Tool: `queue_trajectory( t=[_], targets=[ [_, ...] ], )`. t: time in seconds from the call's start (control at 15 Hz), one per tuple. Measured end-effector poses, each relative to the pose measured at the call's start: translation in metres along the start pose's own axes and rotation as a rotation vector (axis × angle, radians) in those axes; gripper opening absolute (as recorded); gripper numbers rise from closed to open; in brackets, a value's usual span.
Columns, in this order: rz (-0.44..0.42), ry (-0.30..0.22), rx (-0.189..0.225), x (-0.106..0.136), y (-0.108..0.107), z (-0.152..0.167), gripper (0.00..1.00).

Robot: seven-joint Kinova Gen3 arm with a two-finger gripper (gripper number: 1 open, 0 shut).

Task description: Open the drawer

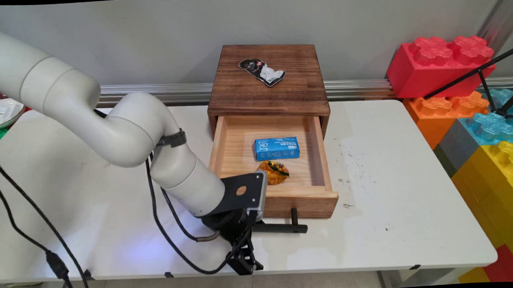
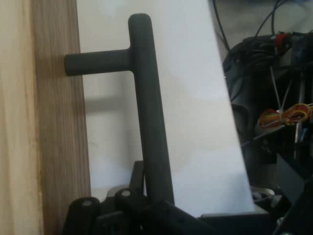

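My gripper (image 1: 239,228) hangs low over the table's front, right at the left end of the black bar handle (image 1: 282,227) of an open wooden drawer (image 1: 300,199). In the hand view the handle (image 2: 149,112) runs up from my black linkage (image 2: 146,215), with the drawer front (image 2: 61,147) at the left. In the drawer lie a blue packet (image 1: 277,148) and an orange wrapped snack (image 1: 274,172). A black and white packet (image 1: 262,71) rests on the top of the wooden drawer box (image 1: 246,97).
The white table (image 1: 393,198) stretches to either side of the drawer box. Big red, orange, blue and yellow toy blocks (image 1: 462,91) stack up beyond its right end. A white dish (image 1: 4,111) sits at the far left. Black cables (image 1: 174,234) hang from the arm.
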State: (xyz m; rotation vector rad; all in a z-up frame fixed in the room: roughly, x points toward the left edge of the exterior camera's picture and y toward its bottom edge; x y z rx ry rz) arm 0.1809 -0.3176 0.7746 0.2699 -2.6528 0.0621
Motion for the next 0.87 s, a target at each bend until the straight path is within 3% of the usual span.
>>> queue_trajectory(
  t=[0.87],
  targets=[
    [0.015,0.032,-0.032,-0.002,0.029,-0.015,1.00]
  ],
)
